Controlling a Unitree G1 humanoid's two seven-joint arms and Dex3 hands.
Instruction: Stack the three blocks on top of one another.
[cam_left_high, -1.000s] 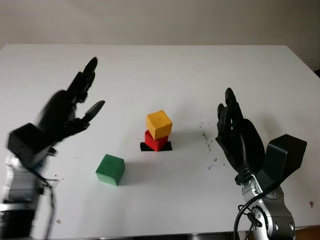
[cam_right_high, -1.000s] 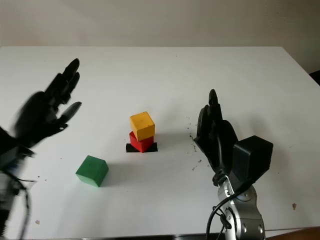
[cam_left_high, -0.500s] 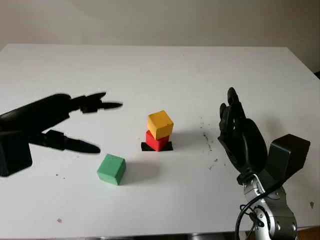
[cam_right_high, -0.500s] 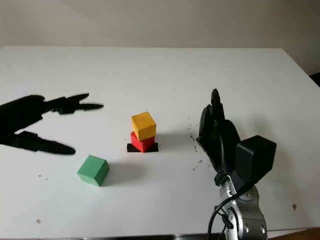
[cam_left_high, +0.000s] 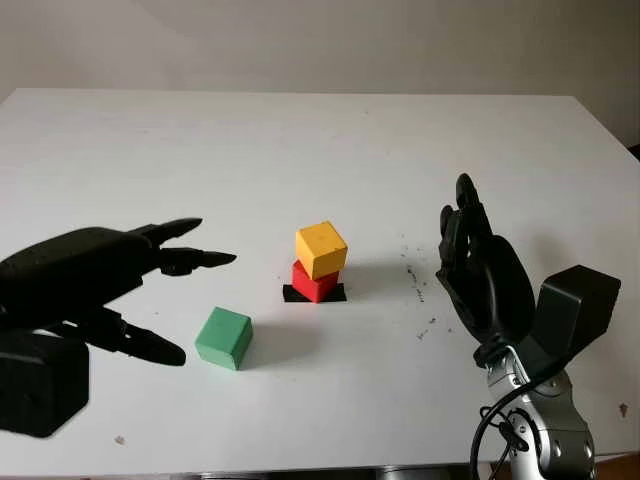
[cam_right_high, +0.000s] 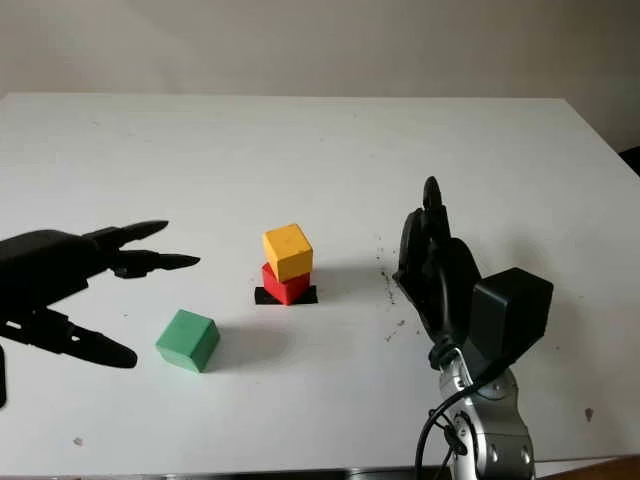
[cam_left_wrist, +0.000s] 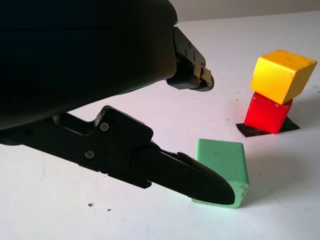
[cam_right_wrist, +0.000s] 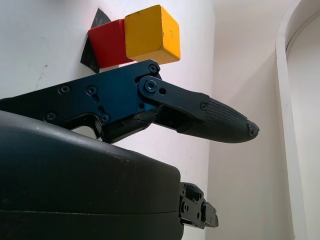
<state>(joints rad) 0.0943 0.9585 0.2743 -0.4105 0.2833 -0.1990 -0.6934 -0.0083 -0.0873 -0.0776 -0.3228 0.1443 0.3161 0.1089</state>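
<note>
Now lowered beside the green block (cam_left_high: 223, 338), the open left hand (cam_left_high: 95, 285) seems poised to grasp; yellow (cam_left_high: 320, 249) tops red (cam_left_high: 314, 282) nearby, right hand (cam_left_high: 482, 272) open, idle at right.

White table (cam_left_high: 300, 140), matte top, spans nearly whole width, far edge straight against wall. Plain beige-grey wall (cam_left_high: 400, 45) behind, bare, slightly brighter toward left. Dark specks (cam_left_high: 415, 275) scattered on tabletop right of centre, few more crumbs near front edge (cam_left_high: 119, 439). Dark strip past table's right corner (cam_left_high: 633, 145). Soft even light, shadows falling gently to right.
</note>
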